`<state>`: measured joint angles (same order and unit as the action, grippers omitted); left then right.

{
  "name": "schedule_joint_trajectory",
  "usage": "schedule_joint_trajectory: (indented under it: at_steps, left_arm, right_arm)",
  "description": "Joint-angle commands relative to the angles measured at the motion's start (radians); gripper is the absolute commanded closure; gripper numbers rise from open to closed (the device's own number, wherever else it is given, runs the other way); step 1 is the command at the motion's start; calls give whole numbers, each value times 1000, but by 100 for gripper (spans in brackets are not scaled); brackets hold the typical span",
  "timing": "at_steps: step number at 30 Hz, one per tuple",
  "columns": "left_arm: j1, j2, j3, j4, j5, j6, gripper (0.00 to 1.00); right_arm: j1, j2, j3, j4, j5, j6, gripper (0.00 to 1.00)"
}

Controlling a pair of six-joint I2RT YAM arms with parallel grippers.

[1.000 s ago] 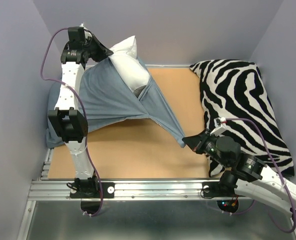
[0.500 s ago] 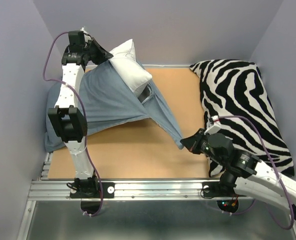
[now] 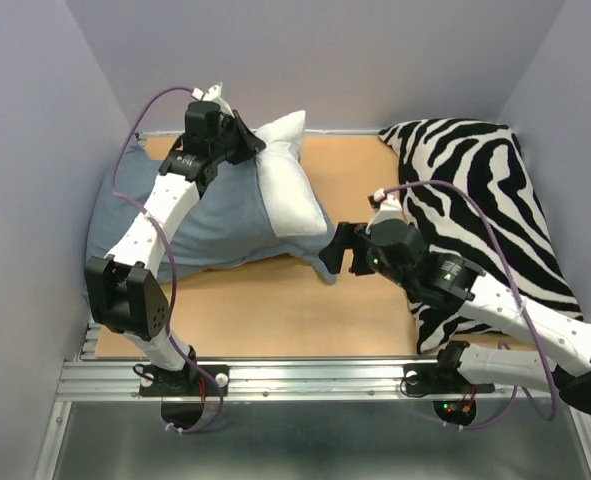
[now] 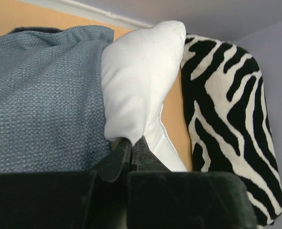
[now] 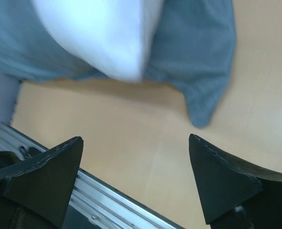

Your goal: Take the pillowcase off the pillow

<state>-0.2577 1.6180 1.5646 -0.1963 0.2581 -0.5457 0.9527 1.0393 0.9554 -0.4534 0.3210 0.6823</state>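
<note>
The white pillow lies at the back left of the table, its right end bare and the rest inside the blue-grey pillowcase. My left gripper is shut on the pillow's far white corner; in the left wrist view the fingers pinch white pillow fabric beside the pillowcase. My right gripper hovers open just right of the pillowcase's loose front corner. In the right wrist view the right gripper holds nothing, with the pillowcase corner and pillow ahead of it.
A black-and-white zebra-striped cushion fills the right side of the table, partly under my right arm. The wooden tabletop shows in front of the pillow. A metal rail runs along the near edge, and walls close in on three sides.
My right gripper has opened and let go of the pillowcase corner, which dropped to the table. The left gripper moved right and down with the pillow, so the stretched case has gone slack.
</note>
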Motion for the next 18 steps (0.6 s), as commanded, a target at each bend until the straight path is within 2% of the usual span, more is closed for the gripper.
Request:
schedule_joint_trajectory:
  at_steps: [1, 5, 9, 10, 12, 15, 18]
  left_arm:
    - [-67, -69, -102, 165, -82, 23, 100]
    - [-153, -84, -153, 185, -117, 20, 100]
    - [-205, -109, -213, 222, -131, 3, 100]
    - [-225, -113, -227, 234, -132, 0, 100]
    - [-241, -113, -230, 236, -137, 0, 100]
    - [-270, -107, -235, 241, -146, -2, 100]
    - [-298, -95, -239, 256, -148, -11, 100]
  right_arm:
    - [-34, 3, 176, 22, 32, -110, 0]
    - [-123, 51, 241, 25, -45, -150, 0]
    - [-360, 106, 217, 91, -348, -162, 0]
    - [-430, 138, 183, 135, -488, -162, 0]
    - [-451, 163, 140, 204, -583, -156, 0]
    - [-453, 156, 10, 326, -637, -110, 0]
    - [-460, 145, -101, 547, -683, -41, 0]
